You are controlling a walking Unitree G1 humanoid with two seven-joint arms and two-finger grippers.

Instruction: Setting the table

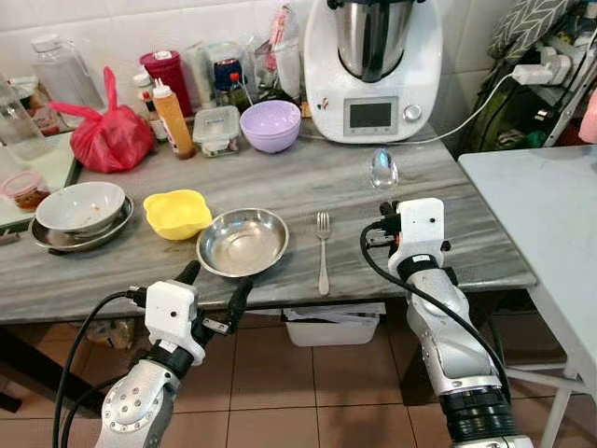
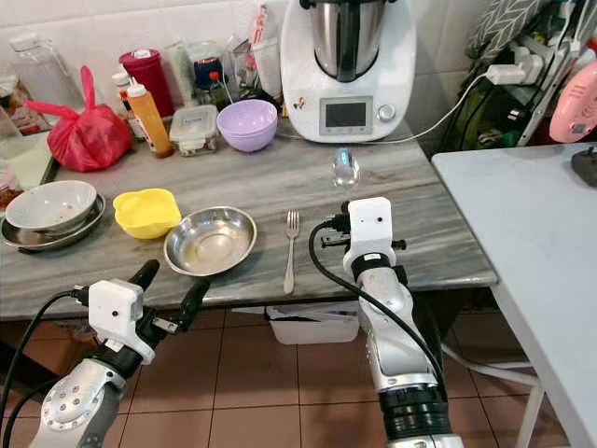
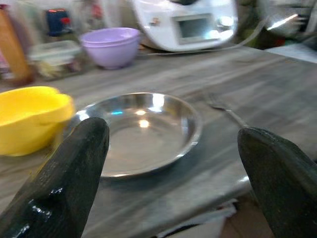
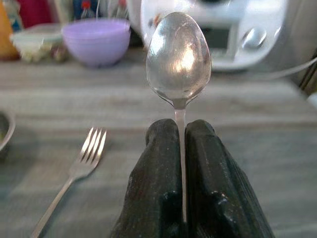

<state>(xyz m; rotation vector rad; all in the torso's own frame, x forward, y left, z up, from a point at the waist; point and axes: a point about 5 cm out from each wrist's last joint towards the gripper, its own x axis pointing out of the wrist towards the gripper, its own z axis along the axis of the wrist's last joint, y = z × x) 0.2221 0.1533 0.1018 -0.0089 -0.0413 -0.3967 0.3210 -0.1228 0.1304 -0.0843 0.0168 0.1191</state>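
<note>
Grey wood-grain table lay before me. My right gripper pinched a shiny silver spoon by its handle, bowl up, above the tabletop just right of the fork. My left gripper gaped wide by the steel bowl.

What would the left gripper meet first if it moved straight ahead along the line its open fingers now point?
Probably the steel bowl: the left gripper is open at the table's near edge, with the bowl framed between its fingers. If its height is lower than it looks, the table edge comes first.
</note>
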